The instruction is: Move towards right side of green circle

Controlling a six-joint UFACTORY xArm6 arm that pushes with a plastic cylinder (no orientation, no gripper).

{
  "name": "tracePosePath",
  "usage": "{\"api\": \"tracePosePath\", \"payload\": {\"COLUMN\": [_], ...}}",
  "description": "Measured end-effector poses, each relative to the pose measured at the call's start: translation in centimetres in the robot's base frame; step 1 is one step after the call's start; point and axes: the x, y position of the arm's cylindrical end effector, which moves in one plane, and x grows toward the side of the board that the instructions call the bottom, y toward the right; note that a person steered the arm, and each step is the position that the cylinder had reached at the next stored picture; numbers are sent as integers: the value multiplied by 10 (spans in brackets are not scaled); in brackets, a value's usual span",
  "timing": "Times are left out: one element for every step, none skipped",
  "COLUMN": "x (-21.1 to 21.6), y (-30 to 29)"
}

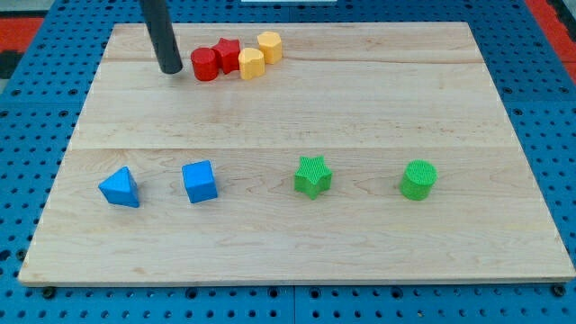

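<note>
The green circle block (418,179) sits on the wooden board at the view's lower right. My tip (170,68) rests on the board at the view's upper left, just left of the red circle block (205,65). It is far from the green circle, up and to the left of it. A green star block (312,175) lies left of the green circle in the same row.
A red star block (227,55) and two yellow blocks (251,64) (270,46) cluster right of the red circle. A blue triangular block (120,187) and a blue cube (200,181) lie at the lower left. The wooden board (360,99) sits on a blue pegboard.
</note>
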Motion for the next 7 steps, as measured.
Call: {"api": "tracePosePath", "payload": {"x": [-11,21,38,40,49,100,84], "y": [24,29,6,3,17,72,103]}}
